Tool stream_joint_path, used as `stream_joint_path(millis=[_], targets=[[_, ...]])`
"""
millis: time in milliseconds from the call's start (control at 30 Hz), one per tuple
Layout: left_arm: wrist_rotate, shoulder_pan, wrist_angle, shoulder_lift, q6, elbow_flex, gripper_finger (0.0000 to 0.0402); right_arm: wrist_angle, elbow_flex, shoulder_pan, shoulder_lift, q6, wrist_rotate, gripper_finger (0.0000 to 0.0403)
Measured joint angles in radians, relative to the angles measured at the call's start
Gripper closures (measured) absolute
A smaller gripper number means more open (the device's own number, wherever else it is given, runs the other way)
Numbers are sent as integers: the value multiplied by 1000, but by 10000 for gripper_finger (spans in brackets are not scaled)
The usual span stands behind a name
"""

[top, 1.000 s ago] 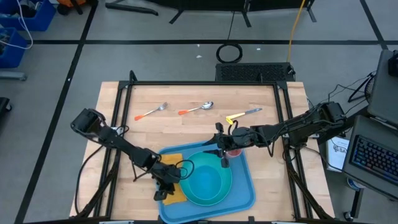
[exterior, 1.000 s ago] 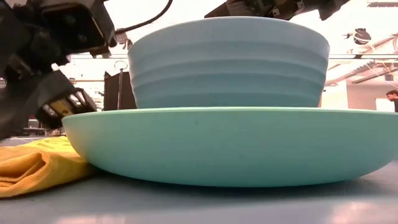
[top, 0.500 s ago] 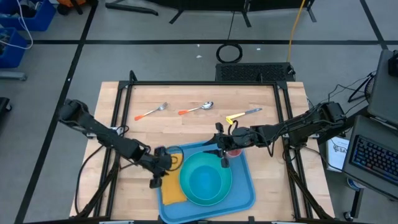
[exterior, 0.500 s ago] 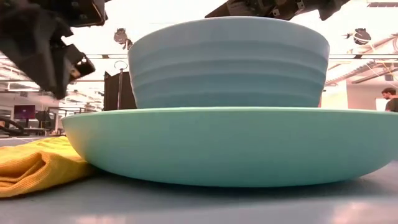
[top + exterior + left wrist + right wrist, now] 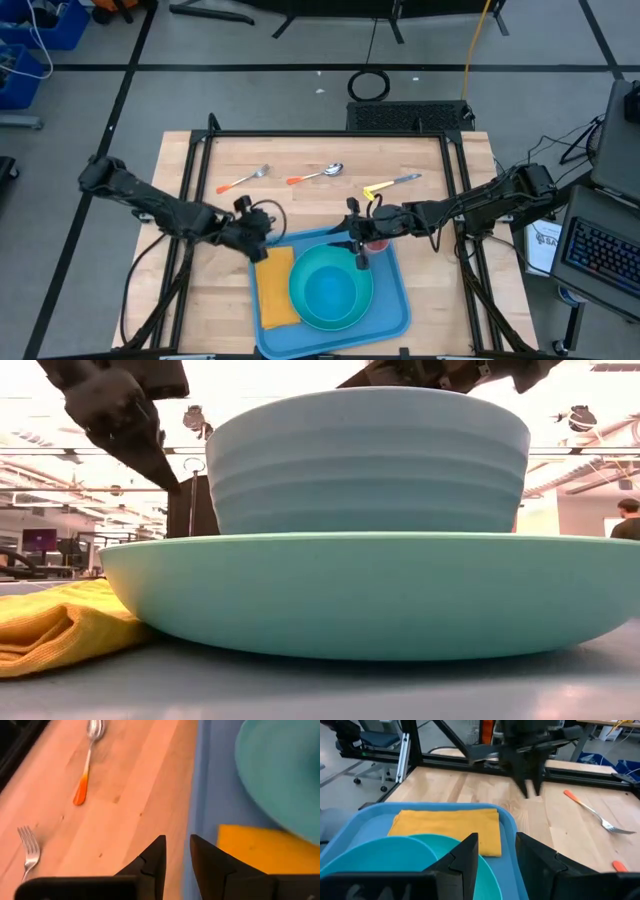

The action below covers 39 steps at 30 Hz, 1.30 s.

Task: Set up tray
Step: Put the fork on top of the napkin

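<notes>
From above, the blue tray was seen at the table's near edge, carrying a yellow napkin and a teal plate. The left gripper was held over the tray's far left corner, the right gripper over its far edge. In the left wrist view, its fingers were seen narrowly parted, empty. In the right wrist view, narrowly parted empty fingers were seen above the plate.
</notes>
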Motion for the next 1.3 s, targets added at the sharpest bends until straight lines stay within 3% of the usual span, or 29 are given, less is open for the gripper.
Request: stream_joint_path(millis=[233,433,700,867,1300], targets=[[31,223,-169,0,7,0,309,-16,0,0,0,-36,-1,280],[152,441,-148,0,189,0,309,-15,0,0,-2,-51,-2,280],[230,727,-126,0,441,0,309,-20,0,0,-6,-52,-25,280],[396,881,-95,1,581,0,309,-21,0,0,-6,-51,-55,280],[604,1147,-193,69,743,0,309,-34,0,-2,-6,-53,-55,280]])
